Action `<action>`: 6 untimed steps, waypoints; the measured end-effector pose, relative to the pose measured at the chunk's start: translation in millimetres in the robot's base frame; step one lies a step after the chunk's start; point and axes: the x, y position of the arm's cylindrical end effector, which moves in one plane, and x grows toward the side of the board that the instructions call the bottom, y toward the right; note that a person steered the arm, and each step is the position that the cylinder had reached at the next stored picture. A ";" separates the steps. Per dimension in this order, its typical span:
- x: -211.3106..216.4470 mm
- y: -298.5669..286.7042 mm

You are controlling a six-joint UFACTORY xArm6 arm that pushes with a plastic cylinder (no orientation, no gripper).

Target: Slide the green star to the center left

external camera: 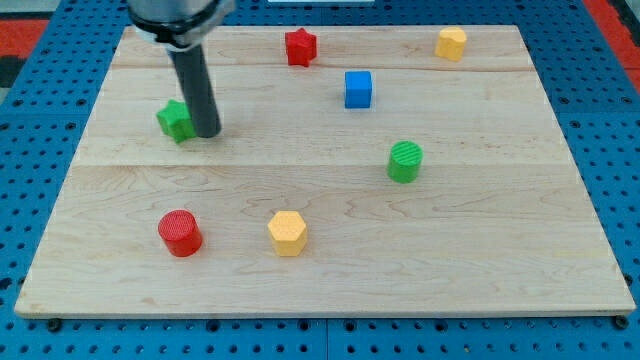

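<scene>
My tip [207,132] touching green star [175,120] right side, upper left of frame; no gripper; star near center left, small nudge left.

Desk [330,210]: pale wood planks, visible grain, smooth matt finish. Under it a blue pegboard [600,120], holes in a grid, looks like painted metal or plastic, can't tell which. Rod [196,90]: dark, smooth, slight sheen. Green cylinder [405,161] and red cylinder [180,232]: plastic look, fine ridged tops. Yellow hexagon block [287,232] right of the red cylinder: matt plastic, faint ridges.
</scene>
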 end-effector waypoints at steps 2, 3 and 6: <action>-4.5 55.7; -28.6 28.6; -14.9 -22.1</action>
